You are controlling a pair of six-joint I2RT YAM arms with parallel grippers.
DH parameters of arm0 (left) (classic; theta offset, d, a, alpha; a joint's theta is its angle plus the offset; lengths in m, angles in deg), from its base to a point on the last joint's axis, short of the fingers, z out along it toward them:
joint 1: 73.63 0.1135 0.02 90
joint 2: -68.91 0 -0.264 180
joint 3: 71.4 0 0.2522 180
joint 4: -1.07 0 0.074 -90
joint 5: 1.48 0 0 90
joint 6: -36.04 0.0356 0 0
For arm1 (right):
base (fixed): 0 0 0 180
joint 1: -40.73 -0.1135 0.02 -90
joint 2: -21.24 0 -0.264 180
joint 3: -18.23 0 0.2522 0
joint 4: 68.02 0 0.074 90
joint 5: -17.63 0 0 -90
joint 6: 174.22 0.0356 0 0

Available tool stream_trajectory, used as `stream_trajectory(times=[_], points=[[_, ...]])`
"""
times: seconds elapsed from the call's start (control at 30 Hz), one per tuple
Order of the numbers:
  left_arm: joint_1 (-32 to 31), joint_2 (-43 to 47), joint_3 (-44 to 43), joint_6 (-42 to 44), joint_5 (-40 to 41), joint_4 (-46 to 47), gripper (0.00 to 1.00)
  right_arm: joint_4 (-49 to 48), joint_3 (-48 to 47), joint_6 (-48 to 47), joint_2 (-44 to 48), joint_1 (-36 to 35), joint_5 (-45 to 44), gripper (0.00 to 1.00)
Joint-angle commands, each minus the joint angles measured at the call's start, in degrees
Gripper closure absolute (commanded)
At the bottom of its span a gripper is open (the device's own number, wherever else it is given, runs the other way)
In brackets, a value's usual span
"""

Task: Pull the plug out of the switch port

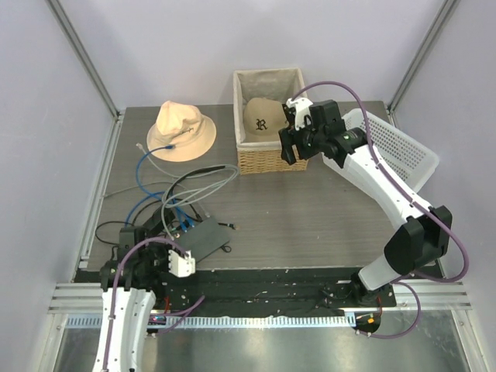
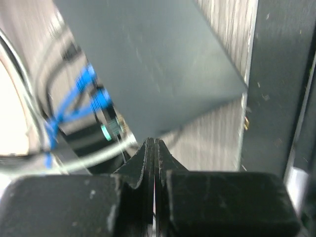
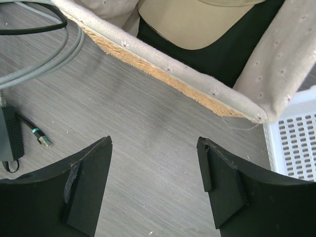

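Dark-grey switch (image 2: 148, 64) lies on the desk (image 3: 148, 118), blue cables (image 2: 94, 98) at its edge. Left tool (image 2: 154, 145) is pressed together, empty, at the switch's corner. Right tool (image 3: 154, 148) stands apart near the basket (image 3: 163, 74).

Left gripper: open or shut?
Shut. In the left wrist view the left gripper has its fingertips pressed together with no gap, just below the corner of the switch.

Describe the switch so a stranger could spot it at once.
Start at the table's near left corner, beside the left arm. The switch is the flat, dark-grey box lying there. It alone has blue and grey cables running to one edge.
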Motion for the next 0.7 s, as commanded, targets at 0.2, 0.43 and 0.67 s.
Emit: stream_trajectory(times=[0.2, 0.43, 0.67], points=[[-0.2, -14.6, 0.2, 21.9, -12.7, -5.0, 1.00, 1.8, -2.5, -0.9, 5.2, 0.0, -4.5, 0.23], [-0.2, -32.5, -15.0, 22.9, -8.9, -14.3, 1.00, 1.5, -2.6, -1.5, 5.8, 0.5, -5.2, 0.23], [-0.2, -39.1, -19.8, 36.1, -1.4, -25.3, 1.00, 0.8, 0.4, -0.9, 6.9, 1.0, -3.9, 0.23]])
